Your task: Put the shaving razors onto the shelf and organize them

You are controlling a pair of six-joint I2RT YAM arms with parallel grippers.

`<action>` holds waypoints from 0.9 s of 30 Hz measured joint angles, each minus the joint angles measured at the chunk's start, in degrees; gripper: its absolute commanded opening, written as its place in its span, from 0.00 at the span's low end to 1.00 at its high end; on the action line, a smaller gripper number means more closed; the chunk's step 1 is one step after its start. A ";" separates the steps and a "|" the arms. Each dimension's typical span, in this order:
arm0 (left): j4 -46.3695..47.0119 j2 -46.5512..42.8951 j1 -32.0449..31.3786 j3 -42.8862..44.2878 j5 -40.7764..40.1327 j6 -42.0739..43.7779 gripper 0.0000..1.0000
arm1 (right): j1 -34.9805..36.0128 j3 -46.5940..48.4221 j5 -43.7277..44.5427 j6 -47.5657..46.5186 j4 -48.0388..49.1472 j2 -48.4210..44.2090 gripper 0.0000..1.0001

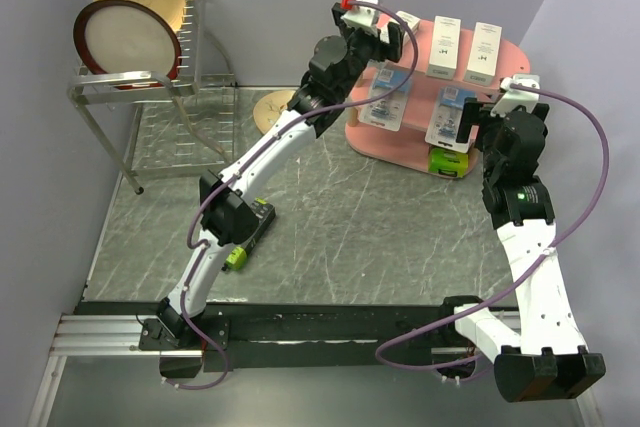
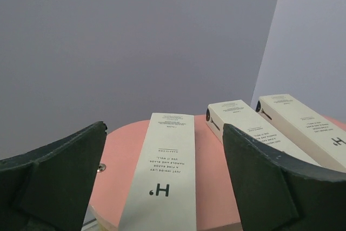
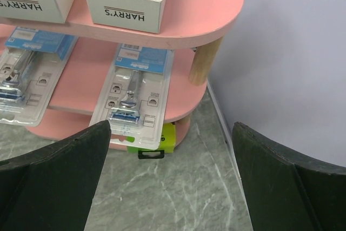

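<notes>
The pink shelf (image 1: 500,47) stands at the back right. Three slim white boxes lie on its top board (image 2: 113,160): one (image 2: 162,177) between my left gripper's open fingers, untouched, and two others (image 2: 243,125) to its right. My left gripper (image 1: 395,39) hovers over the shelf's left end. Two blue-white blister cards (image 3: 132,98) lean on the middle board. A lime-green box (image 3: 168,136) sits on the bottom board. A second black-and-lime box (image 1: 252,232) lies on the table under the left arm. My right gripper (image 3: 172,128) is open and empty, before the shelf's right end.
A metal wire dish rack (image 1: 150,97) with two plates (image 1: 130,37) stands at the back left. A small tan disc (image 1: 272,107) lies to its right near the shelf. Grey walls close the left, back and right sides; the right wall runs close to the shelf.
</notes>
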 measured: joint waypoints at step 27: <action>-5.49 -15.21 16.76 -28.37 14.67 -11.06 0.01 | -20.41 10.82 -5.44 25.66 8.33 7.76 0.84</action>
